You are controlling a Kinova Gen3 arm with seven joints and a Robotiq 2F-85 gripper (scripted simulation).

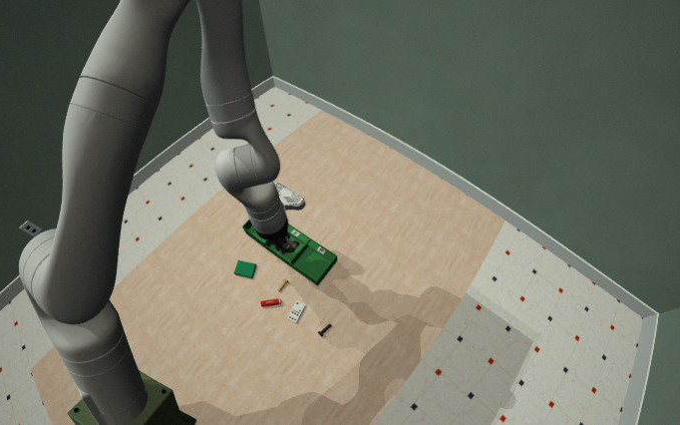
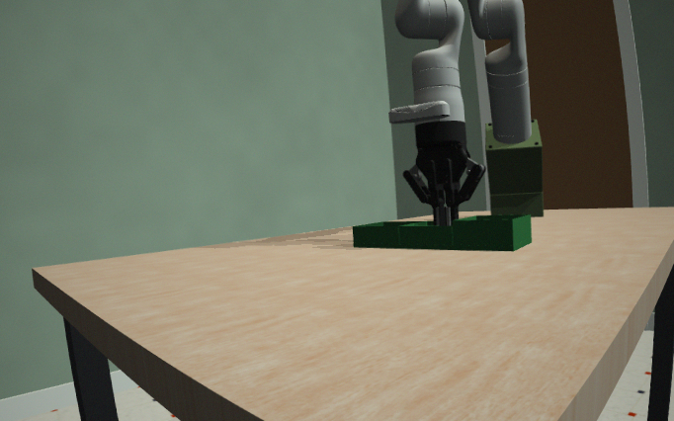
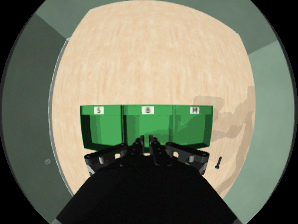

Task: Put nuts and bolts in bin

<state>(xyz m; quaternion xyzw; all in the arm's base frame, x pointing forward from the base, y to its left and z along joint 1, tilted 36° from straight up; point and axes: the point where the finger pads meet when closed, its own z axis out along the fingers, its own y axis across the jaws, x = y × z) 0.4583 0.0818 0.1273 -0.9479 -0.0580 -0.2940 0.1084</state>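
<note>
The green three-part bin stands on the table. The B compartment is the middle one, between S and M. My gripper points down at the B compartment, its fingertips at about rim height. The fingers are nearly together; no thing can be made out between them, and a small one could be hidden. A brass-coloured bolt lies on the table in front of the bin. A dark bolt lies farther off. The gripper hides part of the B compartment's inside.
A green square block, a red cylinder and a white domino-like tile lie on the table on the bolts' side of the bin. The bin's S compartment and M compartment flank B, with low dividing walls.
</note>
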